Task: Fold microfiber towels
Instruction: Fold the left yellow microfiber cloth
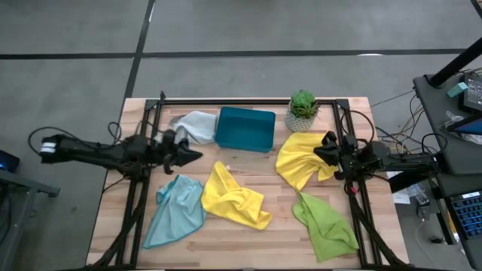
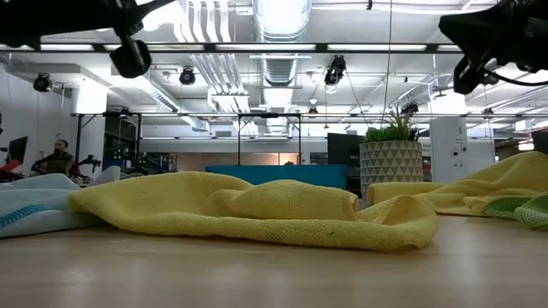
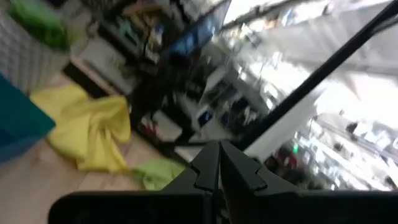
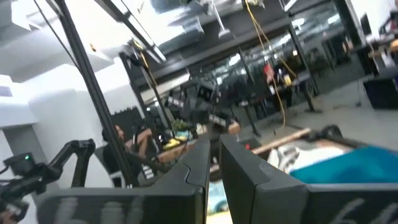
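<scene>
Five towels lie crumpled on the wooden table. A pale grey one [image 1: 196, 126] is at the far left by the tray. One yellow towel [image 1: 301, 160] lies at the right and another [image 1: 235, 198] in the middle. A light blue one [image 1: 177, 212] is at the near left and a lime green one [image 1: 325, 223] at the near right. My left gripper [image 1: 194, 156] is shut and empty, raised above the table between the grey and the middle yellow towel. My right gripper [image 1: 320, 153] is shut and empty, raised over the right yellow towel's right part.
A teal tray [image 1: 245, 129] stands at the far middle, with a small potted plant [image 1: 303, 111] to its right. Black frame rails [image 1: 135, 203] run along the table's left and right sides. Bare wood shows along the near edge [image 1: 248, 248].
</scene>
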You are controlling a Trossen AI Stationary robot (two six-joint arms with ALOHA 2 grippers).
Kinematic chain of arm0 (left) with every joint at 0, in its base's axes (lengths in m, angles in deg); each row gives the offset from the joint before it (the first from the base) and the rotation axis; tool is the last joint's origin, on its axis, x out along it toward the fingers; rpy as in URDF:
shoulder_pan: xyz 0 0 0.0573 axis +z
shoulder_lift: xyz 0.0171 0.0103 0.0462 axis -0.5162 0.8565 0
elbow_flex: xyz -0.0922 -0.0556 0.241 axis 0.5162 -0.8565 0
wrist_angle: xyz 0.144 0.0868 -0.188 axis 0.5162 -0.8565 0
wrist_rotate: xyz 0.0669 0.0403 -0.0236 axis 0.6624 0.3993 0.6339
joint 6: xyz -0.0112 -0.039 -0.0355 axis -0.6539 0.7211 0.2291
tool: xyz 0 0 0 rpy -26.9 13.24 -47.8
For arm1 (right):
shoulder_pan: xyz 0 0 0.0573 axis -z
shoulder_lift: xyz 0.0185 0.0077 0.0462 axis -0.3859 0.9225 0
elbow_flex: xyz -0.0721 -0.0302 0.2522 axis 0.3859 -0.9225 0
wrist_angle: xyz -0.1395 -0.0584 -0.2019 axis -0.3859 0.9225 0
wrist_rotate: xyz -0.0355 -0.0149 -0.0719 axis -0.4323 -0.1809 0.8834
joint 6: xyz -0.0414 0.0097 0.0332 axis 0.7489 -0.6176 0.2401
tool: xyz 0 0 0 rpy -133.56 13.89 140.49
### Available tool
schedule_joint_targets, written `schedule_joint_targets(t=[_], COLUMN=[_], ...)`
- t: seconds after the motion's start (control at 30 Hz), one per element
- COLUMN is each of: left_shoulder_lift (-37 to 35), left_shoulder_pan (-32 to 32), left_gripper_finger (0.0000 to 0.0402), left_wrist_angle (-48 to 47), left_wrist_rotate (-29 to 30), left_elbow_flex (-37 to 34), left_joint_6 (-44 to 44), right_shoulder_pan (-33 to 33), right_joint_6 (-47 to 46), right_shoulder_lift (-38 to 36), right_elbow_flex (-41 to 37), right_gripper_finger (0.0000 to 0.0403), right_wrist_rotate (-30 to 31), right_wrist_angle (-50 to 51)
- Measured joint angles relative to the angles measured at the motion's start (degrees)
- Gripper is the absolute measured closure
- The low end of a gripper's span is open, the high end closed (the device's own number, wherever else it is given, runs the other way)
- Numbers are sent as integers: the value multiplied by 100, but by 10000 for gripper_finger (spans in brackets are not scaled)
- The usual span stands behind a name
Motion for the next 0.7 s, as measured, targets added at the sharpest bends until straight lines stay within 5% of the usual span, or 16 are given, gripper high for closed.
schedule_joint_targets(t=[0.23, 0.7], left_shoulder_lift=[997, 2609], left_shoulder_pan=[-328, -564], left_gripper_finger=[402, 402], left_wrist_angle=[-737, -4552], left_wrist_rotate=[-130, -109], left_elbow_flex=[749, 2318], left_joint_6=[352, 1199], right_shoulder_pan=[0, 0], right_joint_6=[199, 511], right_shoulder_lift=[2, 105], right_elbow_flex=[0, -2], right_gripper_finger=[374, 374], right_wrist_rotate=[3, 2], right_wrist_angle=[-123, -54])
